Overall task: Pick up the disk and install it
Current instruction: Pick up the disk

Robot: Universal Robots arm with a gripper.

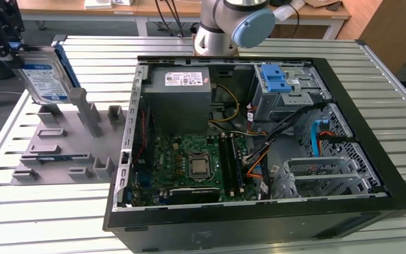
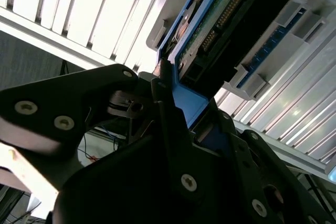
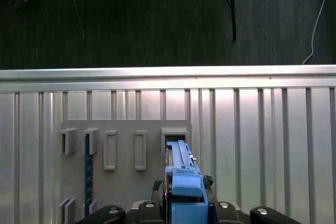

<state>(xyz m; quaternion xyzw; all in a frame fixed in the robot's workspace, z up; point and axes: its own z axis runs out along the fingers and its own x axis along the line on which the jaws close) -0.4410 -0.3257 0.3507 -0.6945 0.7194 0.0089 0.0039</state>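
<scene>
Step in hand, as we judge it: lifting the disk out of its rack, ahead of installing it.

- Hand [image 1: 10,47]: clamped on the disk [image 1: 44,79] at its upper edge. In the second wrist view the black fingers [image 2: 168,124] sit on either side of the blue frame, with the disk [image 2: 220,19] running away from them.
- Disk: held upright on edge at the exterior view's far left, label facing the camera, above the grey rack [image 1: 62,153] on the slatted counter [image 1: 400,106]. We cannot tell whether its lower edge is free of the rack's posts.
- First wrist view: the disk's blue rail [image 3: 181,174] lines up with a slot of the rack [image 3: 123,182].
- Computer case [image 1: 259,132]: open, well apart from the disk, toward the exterior view's right. Drive cage [image 1: 284,84] with a blue latch is at the far side, with loose cables [image 1: 259,153] nearby.

Notes for doing it well:
- Pull straight along the slot so the rail does not bind on the posts.
- The grip covers only one edge, so the hanging weight may twist the disk. Move slowly and keep it vertical.
- Keep it clear of the case wall and cables.
</scene>
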